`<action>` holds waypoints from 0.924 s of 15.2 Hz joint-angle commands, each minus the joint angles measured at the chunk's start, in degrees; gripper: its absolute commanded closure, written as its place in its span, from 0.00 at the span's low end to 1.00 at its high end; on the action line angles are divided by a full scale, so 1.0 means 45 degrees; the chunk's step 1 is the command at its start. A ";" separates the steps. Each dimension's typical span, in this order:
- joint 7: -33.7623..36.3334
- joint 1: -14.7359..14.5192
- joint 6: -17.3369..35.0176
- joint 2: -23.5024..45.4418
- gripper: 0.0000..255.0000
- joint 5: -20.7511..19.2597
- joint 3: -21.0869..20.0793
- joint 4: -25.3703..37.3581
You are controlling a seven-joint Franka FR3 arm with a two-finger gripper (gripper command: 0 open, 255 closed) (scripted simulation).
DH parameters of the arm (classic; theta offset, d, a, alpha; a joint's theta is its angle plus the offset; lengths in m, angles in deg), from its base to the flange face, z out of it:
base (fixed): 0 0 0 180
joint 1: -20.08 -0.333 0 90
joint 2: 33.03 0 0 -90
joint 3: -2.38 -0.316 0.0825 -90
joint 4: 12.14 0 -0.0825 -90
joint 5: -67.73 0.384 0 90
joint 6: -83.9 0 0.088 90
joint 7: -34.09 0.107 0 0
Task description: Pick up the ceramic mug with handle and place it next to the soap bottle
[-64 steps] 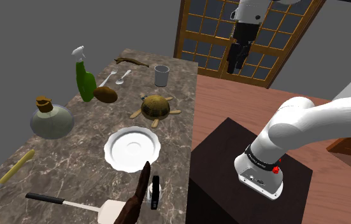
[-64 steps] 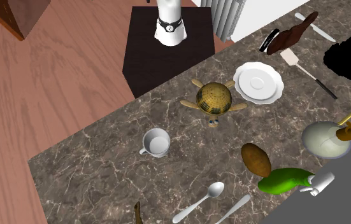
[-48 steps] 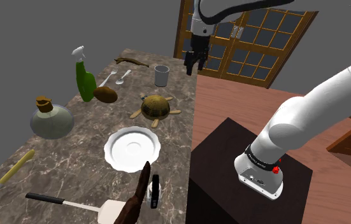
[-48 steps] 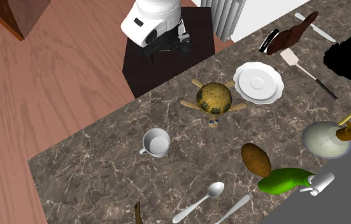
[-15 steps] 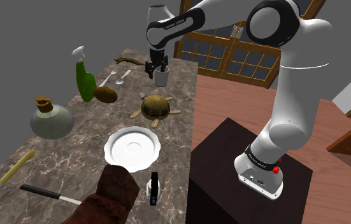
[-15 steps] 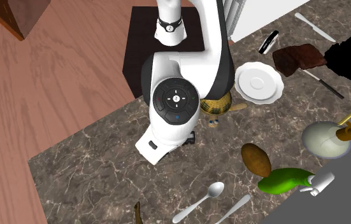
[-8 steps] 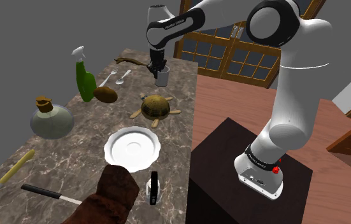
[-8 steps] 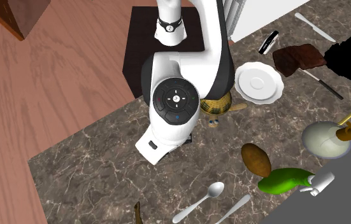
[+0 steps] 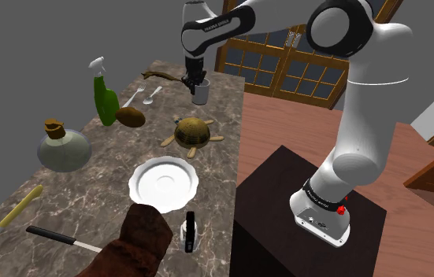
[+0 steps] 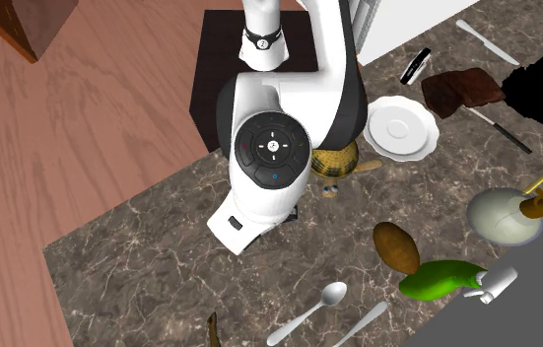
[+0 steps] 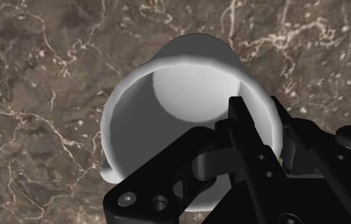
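A plain grey-white mug (image 9: 201, 95) stands at the far end of the marble counter (image 9: 89, 204), near its edge. My gripper (image 9: 196, 82) comes down on it from above, shut on the mug's rim. In the wrist view the mug (image 11: 186, 102) is seen from above, and my gripper (image 11: 260, 118) clasps its wall with one finger inside and one outside. The green soap bottle (image 9: 105, 98) with a white spray head stands at the counter's far side, toward the shoulder view's left. In the second exterior view the bottle (image 10: 441, 279) shows at lower right, and my arm hides the mug.
Between mug and bottle lie a fork, a spoon and a brown lump (image 9: 131, 117). A turtle figure (image 9: 193, 131), a white plate (image 9: 163, 183), a round flask (image 9: 63, 149), a brown rag-like thing (image 9: 132, 244) and a knife (image 9: 57, 238) sit nearer. The dark stand (image 9: 286, 197) is right of the counter.
The fingers have gone from apart to shut on the mug's rim. Since then the hand has risen very slightly; nothing else on the counter has moved.
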 commanded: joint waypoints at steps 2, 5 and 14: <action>-0.0039 0.0003 -0.0452 -0.0221 1.00 0.0019 -0.0005 0.0234; -0.0071 0.0002 -0.0894 -0.0389 1.00 0.0035 -0.0010 0.0510; -0.0166 -0.0005 -0.2274 -0.0762 1.00 0.0077 -0.0020 0.1519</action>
